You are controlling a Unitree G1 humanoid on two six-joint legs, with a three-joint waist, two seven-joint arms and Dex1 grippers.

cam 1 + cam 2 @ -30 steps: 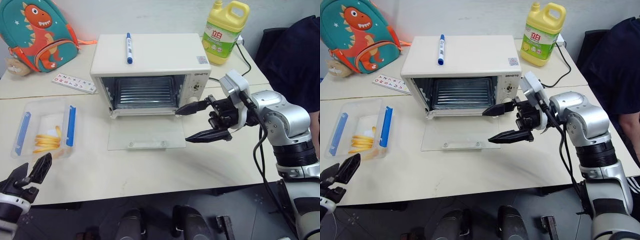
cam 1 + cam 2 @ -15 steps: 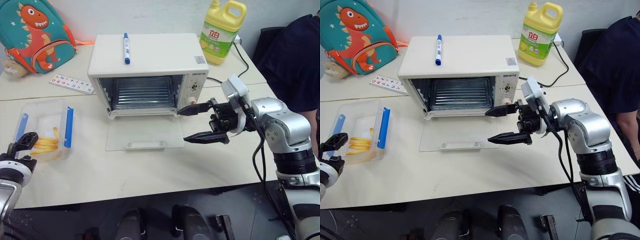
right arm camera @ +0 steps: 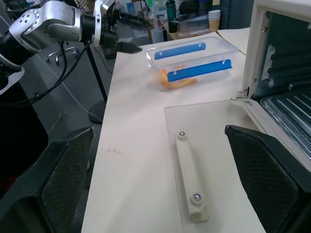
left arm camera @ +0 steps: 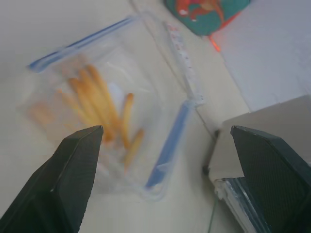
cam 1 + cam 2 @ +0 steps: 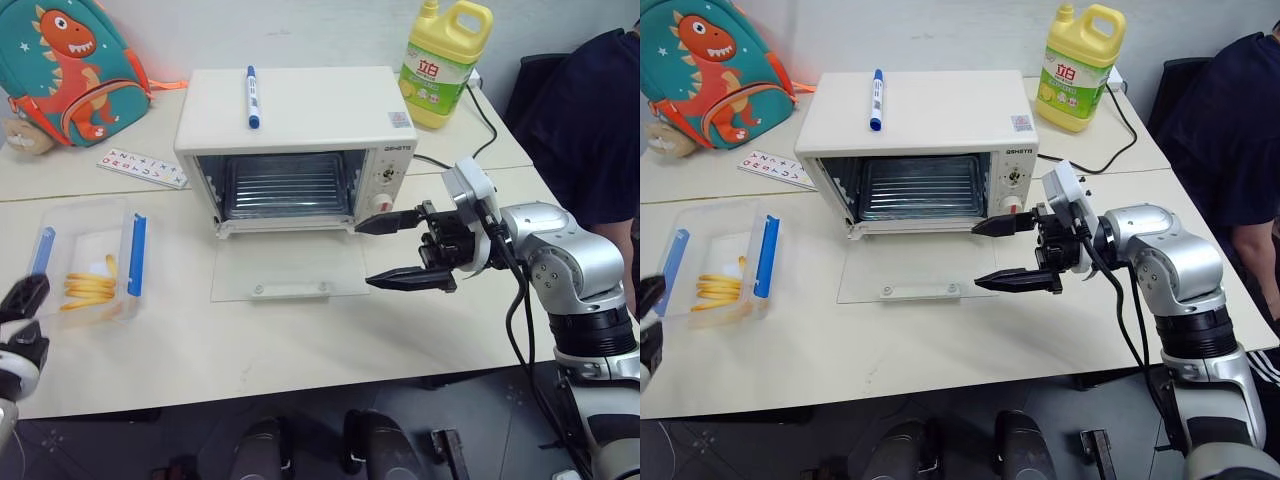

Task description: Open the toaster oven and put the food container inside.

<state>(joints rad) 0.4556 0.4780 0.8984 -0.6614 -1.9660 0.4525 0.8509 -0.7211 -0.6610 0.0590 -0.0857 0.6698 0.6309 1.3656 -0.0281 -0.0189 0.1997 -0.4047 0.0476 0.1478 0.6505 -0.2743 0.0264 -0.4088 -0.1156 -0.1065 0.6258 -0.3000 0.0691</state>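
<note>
The oven (image 5: pixel 300 150) door lies flat open. The food box (image 5: pixel 88 262) sits on the counter (image 5: pixel 300 340) left of the oven. The left gripper (image 4: pixel 160 179), jaws wide, should straddle the box's sides squarely. The right gripper (image 5: pixel 400 250) waits, jaws wide.

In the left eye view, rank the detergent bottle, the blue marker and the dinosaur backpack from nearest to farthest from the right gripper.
From the right gripper:
1. Detergent bottle, behind it at the table's back.
2. Blue marker, on the oven's top.
3. Dinosaur backpack, far back left corner.
</note>
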